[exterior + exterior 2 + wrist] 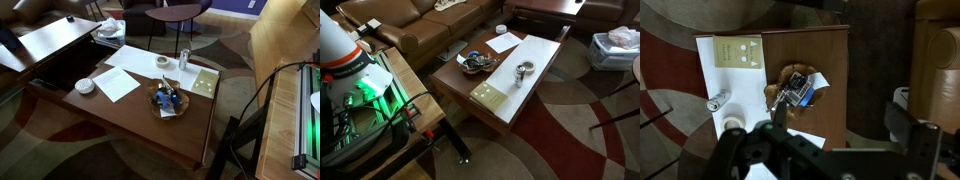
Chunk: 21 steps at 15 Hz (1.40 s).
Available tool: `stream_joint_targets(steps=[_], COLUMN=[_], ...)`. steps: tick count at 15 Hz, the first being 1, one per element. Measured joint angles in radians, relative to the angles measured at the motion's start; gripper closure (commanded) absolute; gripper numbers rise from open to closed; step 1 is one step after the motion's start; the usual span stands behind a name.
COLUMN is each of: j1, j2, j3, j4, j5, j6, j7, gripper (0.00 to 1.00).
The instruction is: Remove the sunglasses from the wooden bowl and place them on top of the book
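The wooden bowl (165, 107) sits on the brown coffee table, filled with blue and white odds and ends. The dark sunglasses (160, 97) lie in it among them. The bowl (465, 68) and sunglasses (473, 62) show in both exterior views and in the wrist view, bowl (771, 92) and sunglasses (792, 93). The pale yellow-green book (205, 80) lies flat beside the bowl near the table corner; it also shows in an exterior view (490, 95) and in the wrist view (737, 50). My gripper (840, 125) is open and empty, high above the table. It is out of both exterior views.
On the table (140, 115) are a white paper sheet (120, 82), a white round dish (85, 86), a small pale tape ring (162, 62) and a metal can (184, 60). A brown sofa (430, 30) stands behind it. A second table (50, 40) stands close by.
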Motion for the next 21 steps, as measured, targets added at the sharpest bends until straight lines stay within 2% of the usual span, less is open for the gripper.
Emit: stream_joint_targets(steps=[18,21], j1=[0.000,-0.003], j2=[0.000,0.018], j3=[0.000,-0.004], j4=[0.000,0.000], j5=[0.000,0.001], j6=[0.000,0.053], j7=[0.000,0.000], gripper=[0.00,0.00])
